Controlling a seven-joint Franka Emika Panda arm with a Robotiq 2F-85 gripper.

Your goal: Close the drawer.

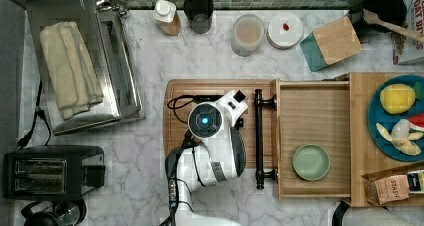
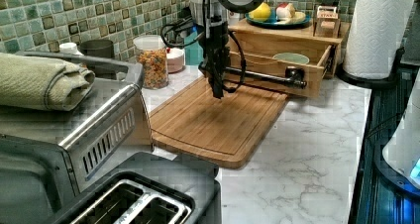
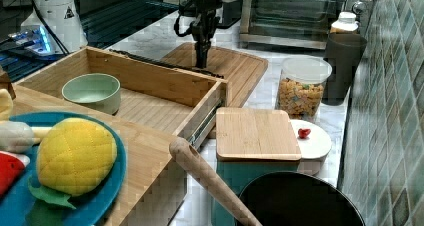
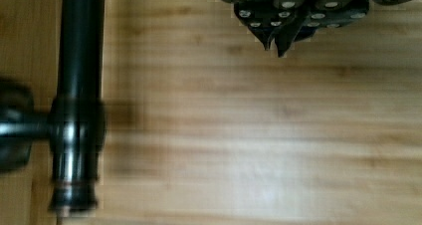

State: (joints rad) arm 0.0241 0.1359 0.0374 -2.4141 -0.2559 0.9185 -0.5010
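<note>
The drawer [image 1: 311, 115], a shallow light-wood box, stands pulled out from the wooden unit toward the top view's left, with a green bowl [image 1: 311, 162] inside. Its long black bar handle [image 1: 258, 136] runs across the front. My gripper [image 2: 218, 93] points straight down over the cutting board [image 2: 213, 122], just in front of the handle [image 2: 262, 76] and apart from it. In the wrist view the gripper [image 4: 276, 47] has its fingertips together with nothing between them, and the handle [image 4: 79, 105] lies off to one side. In the right view the gripper [image 3: 202, 62] hangs beyond the drawer [image 3: 150, 108] front.
A teal plate of toy fruit [image 1: 397, 118] and a tea box [image 1: 395, 186] sit on the unit's top. A toaster oven [image 1: 82, 61], a toaster [image 1: 50, 173], jars [image 1: 248, 33] and a paper towel roll [image 2: 379, 30] stand around the marble counter.
</note>
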